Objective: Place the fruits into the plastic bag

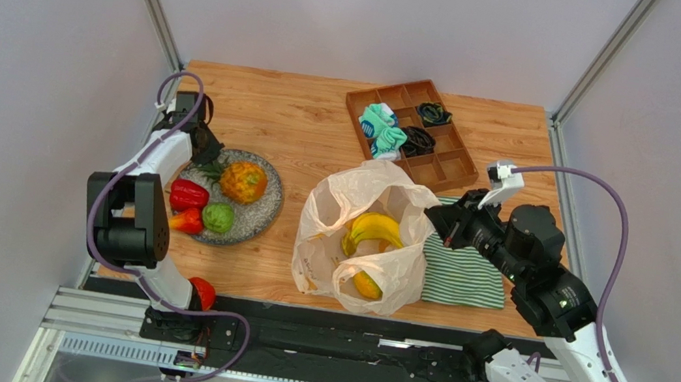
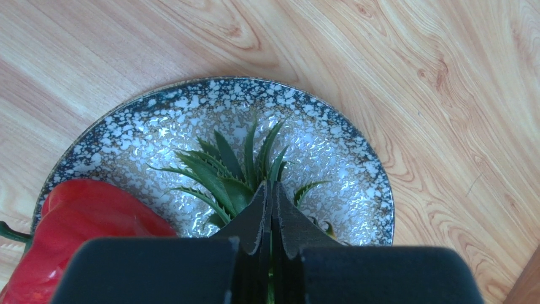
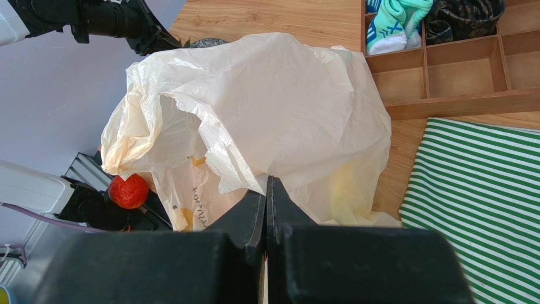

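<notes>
Four fruits [image 1: 218, 218] sit on a speckled plate [image 1: 265, 205] left of the plastic bag [image 1: 338, 201], where the left gripper [image 2: 271, 190], jaws pinched narrow, grips the pineapple [image 1: 245, 182] by its crown. Its long axis runs toward the bag, crown pointing away, at the nearer left gripper. Inside the bag lies a banana [image 1: 374, 227]; the right gripper [image 3: 268, 183], closed tight, clamps the bag's right rim.

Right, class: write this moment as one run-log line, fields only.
left gripper: shut on pineapple crown, on plate | right gripper: pinching plastic bag rim | banana: in bag
</notes>
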You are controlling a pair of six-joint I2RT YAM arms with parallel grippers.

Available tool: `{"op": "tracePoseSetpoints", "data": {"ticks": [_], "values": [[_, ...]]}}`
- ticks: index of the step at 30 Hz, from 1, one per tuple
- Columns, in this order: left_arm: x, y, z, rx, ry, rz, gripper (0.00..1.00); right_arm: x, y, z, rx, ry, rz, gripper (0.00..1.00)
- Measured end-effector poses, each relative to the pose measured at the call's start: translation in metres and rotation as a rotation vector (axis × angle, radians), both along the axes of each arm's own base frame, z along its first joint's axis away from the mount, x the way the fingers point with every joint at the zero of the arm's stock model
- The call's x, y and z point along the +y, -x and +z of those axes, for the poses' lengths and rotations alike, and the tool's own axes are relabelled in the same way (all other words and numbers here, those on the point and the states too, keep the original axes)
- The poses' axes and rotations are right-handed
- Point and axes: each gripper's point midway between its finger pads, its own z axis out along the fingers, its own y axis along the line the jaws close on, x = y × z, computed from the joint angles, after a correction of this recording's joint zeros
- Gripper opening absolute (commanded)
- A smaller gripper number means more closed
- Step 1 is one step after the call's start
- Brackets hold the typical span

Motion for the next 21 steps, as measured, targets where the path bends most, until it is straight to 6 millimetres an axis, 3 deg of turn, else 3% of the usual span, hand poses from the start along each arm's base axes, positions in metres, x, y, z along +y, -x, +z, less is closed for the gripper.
{"op": "tracePoseSetpoints", "data": {"ticks": [6, 10, 21], "values": [[-0.005, 0.000, 0.001, -0.007, 0.026, -0.018, 0.00, -0.002, 0.000, 0.002, -0.006, -0.004, -0.008, 0.00], [-0.014, 0.000, 0.017, -0.059, 0.064, -0.048, 0.00, -0.003, 0.000, 0.002, -0.008, -0.004, -0.013, 0.00], [-0.053, -0.015, 0.123, -0.452, 0.183, -0.215, 0.00, -0.005, -0.002, 0.002, -0.008, -0.003, -0.030, 0.00]]}}
